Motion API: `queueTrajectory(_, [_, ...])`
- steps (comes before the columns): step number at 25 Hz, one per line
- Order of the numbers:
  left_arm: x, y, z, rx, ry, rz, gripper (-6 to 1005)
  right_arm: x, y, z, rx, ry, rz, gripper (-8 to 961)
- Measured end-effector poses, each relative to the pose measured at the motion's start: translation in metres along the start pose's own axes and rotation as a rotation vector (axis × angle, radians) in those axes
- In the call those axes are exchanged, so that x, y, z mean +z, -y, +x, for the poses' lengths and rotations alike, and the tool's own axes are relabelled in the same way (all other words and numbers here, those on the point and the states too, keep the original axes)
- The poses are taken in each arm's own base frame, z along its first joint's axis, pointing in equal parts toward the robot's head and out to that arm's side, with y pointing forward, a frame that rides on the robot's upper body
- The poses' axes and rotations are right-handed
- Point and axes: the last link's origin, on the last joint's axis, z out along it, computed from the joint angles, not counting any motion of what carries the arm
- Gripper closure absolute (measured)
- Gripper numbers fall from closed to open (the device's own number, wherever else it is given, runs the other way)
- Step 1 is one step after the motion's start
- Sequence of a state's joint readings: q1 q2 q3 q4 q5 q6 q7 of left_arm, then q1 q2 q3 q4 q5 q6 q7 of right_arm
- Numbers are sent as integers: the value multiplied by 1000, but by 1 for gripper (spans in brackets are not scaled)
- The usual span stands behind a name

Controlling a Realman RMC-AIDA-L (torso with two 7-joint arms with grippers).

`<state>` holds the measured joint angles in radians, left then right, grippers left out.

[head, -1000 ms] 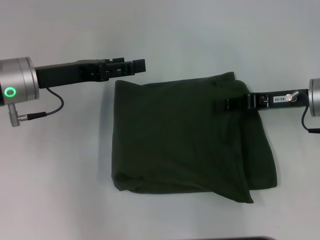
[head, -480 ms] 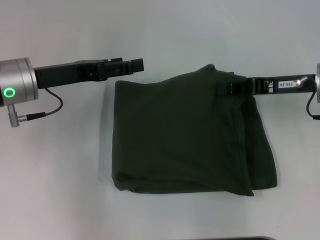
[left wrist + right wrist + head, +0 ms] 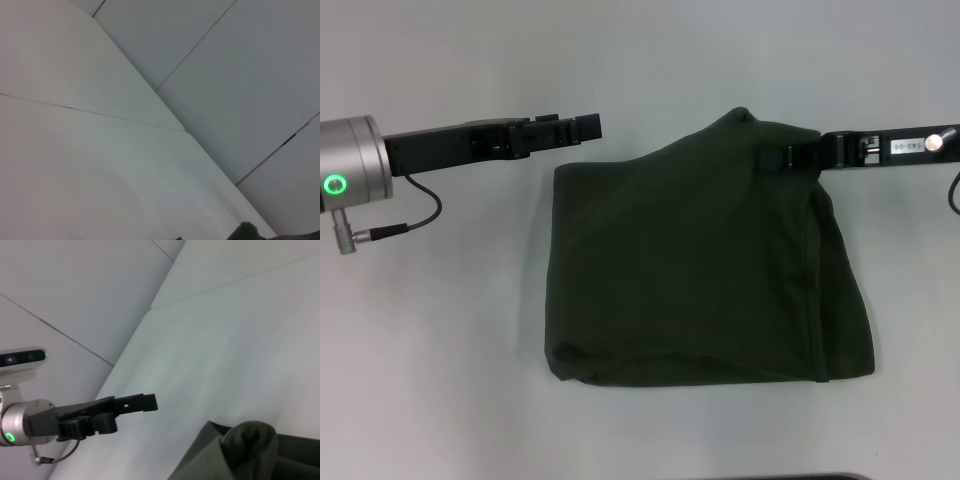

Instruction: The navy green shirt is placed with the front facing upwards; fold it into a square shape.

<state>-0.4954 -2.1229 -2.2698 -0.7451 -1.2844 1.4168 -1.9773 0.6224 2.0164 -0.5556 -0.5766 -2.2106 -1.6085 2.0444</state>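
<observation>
The navy green shirt lies on the white table as a folded, roughly square bundle, plain green side showing. The right gripper is at its far right corner, fingers clamped on the cloth, which is pulled up into a peak there. The left gripper hangs over the table just off the far left corner, apart from the shirt; its fingers are parted wide.
</observation>
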Motion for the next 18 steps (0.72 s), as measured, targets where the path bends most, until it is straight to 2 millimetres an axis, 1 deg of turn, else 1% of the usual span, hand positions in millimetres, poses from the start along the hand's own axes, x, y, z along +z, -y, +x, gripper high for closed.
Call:
queueTrajectory(8, [-1, 3, -1, -16, -2, 12, 65, -14, -6, -2, 4, 3, -35, 872])
queueTrajectory(18, [0, 4, -2, -25, 0, 10, 65, -21, -16, -1, 21, -21, -105, 872])
